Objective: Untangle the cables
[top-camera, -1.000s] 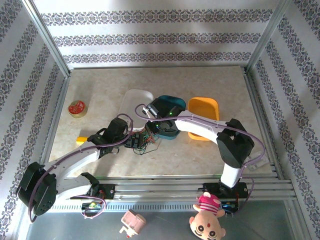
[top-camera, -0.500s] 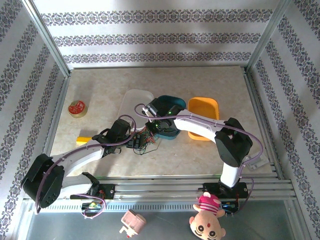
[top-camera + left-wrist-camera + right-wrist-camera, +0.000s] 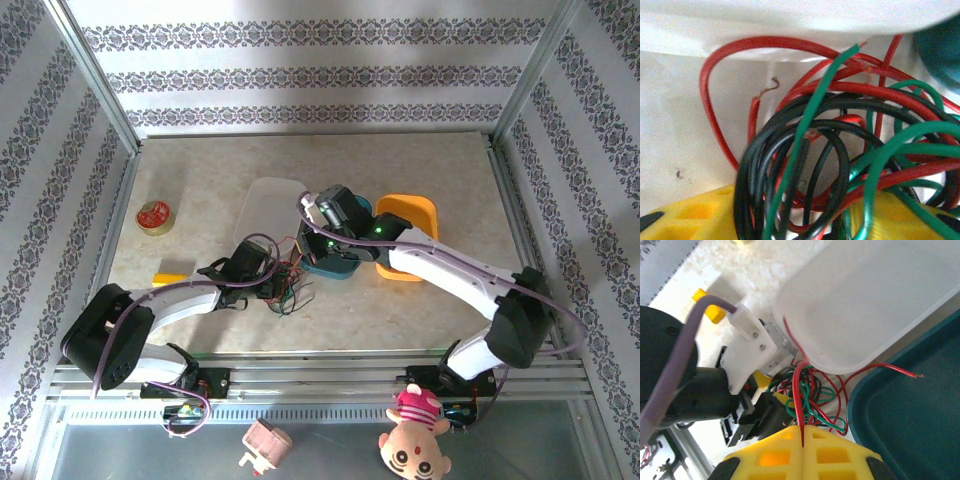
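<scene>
The left gripper (image 3: 790, 220) sits low at the centre of the bench (image 3: 400, 320). Its wrist view shows two yellow fingers (image 3: 690, 217) set apart, with the cables (image 3: 805, 145) – red, green and black loops in one knot – bunched in the gap. I cannot tell whether the jaws press on the knot or merely straddle it. A bare copper tip shows on a short red end there; the top view gives only a small dark snarl.

Just beyond, the right gripper (image 3: 802, 437) has its jaws closed flat on one red strand, which runs up from the pads to the white tray (image 3: 865, 300). Another red end lies over the rim of the teal tray (image 3: 910, 420).

The top view shows the orange tray (image 3: 410, 225) to the right of the teal one, plus a yellow block (image 3: 168, 279) and a red tin (image 3: 153, 216) well to the left. The right arm hides much of the teal tray there – and both sets of fingertips are too small to read.
</scene>
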Controlling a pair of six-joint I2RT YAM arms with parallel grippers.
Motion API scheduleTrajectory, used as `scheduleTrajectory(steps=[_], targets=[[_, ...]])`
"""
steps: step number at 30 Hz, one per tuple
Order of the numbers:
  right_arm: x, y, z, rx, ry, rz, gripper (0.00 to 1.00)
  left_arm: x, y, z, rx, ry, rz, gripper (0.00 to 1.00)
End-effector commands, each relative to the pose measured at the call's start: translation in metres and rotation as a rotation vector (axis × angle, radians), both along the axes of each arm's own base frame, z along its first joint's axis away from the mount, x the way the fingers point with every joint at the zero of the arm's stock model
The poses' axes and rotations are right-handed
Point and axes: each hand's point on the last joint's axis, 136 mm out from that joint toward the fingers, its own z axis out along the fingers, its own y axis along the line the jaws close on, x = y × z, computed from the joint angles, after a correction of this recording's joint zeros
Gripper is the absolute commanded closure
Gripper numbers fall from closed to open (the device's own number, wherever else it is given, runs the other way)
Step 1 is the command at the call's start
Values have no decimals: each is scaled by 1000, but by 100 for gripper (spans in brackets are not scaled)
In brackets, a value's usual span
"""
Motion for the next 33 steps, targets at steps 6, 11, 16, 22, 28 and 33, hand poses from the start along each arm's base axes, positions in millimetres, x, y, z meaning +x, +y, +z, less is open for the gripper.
scheduleTrajectory(steps=[6,11,16,22,28,33], targets=[[5,-32,85,162,-229,-141,100,-8,-4,-14,11,67,-14,75],[15,-77,130,228,-372,-307,100,-8,-7,-13,-1,67,-21,76],[21,-126,159,271,-474,-466,100,-11,-11,-12,3,64,-48,77],[29,-198,190,321,-558,-672,100,-15,-17,-13,11,64,-84,84],[30,-256,208,372,-598,-812,100,-19,-25,-13,3,68,-121,100],[30,-277,225,413,-632,-827,100,-21,-28,-14,9,69,-139,100]])
